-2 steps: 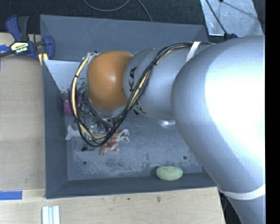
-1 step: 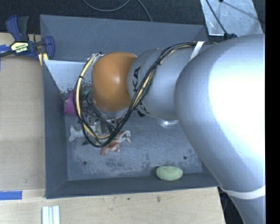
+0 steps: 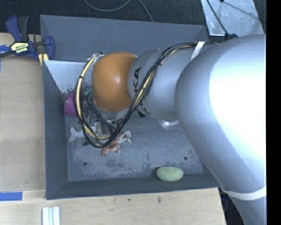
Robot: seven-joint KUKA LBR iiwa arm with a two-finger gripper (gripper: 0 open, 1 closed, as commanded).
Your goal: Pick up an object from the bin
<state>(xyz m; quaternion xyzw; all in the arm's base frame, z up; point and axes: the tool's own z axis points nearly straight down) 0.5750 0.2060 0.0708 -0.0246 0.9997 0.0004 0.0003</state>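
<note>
Camera view: count of loose things on the bin (image 3: 56,172) floor is 4.
- 1 pink thing (image 3: 69,104), left side, at the foot of the left wall, partly behind the cables (image 3: 86,90).
- 1 small white piece (image 3: 75,134), left, just near of the pink one.
- 1 brown-and-white toy animal (image 3: 116,145), centre-left, lying on its side.
- 1 green oval (image 3: 169,173), against the near wall, right of centre, well apart from the rest.

Arm (image 3: 215,107) comes in from the right, with the orange cover (image 3: 113,81) on the wrist. Gripper (image 3: 95,124) is low at centre-left, wrapped in cable loops; can't tell if it's spread or closed, or whether anything is in it. Nearest to it are the white piece just left and the toy animal just near-right; the pink thing is beside it on the far-left.

Room: near-left corner is bare, and so is the floor strip between the toy animal and the green oval. Arm covers the right and far floor. The gap between the gripper and the left wall is tight.
</note>
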